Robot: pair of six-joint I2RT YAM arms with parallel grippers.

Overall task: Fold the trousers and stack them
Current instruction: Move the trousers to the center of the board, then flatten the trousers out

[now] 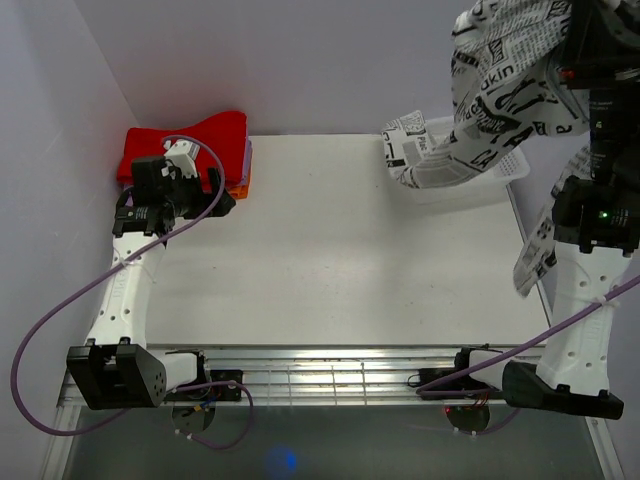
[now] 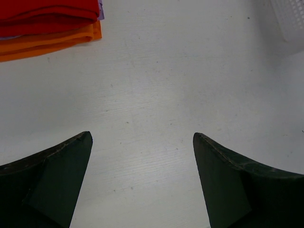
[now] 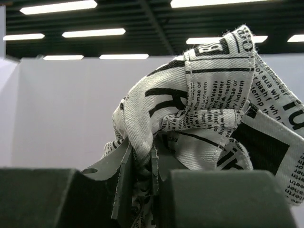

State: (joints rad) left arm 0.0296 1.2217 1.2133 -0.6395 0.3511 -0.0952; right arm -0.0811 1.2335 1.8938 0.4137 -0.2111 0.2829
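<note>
Right pincer [image 3: 140,190]: I have it raised high, jaws narrow and clamped on a bunched fold of the trousers [image 3: 199,109]. The fabric is pinched between the fingers and piles up above them in the right wrist view.

From the top camera the trousers [image 1: 500,90] hang down and to the left of that pincer. Their lower end hangs in the air above the white lattice basket [image 1: 512,168], at the far right of the table [image 1: 330,250]. A second strip hangs down alongside the right arm. I can't tell if anything is in the basket, since the fabric covers most of it. In the top view the right pincer itself is mostly hidden by cloth and the frame edge.

Writing: newspaper-style print all over. Big black letters "kin" read on one fold in the top view, with the start of the word folded away. The small print columns in the wrist view are too creased for me to read.

Left pincer [image 2: 142,137]: wide open, nothing between the fingers, bare table below it. Ahead and to its left is a stack of folded cloths, cut off by the frame, with red cloth [image 2: 47,12] on top, a sliver of purple cloth [image 2: 100,9] and orange cloth [image 2: 47,40] underneath. Ahead and to its right I only get a corner of the basket.
</note>
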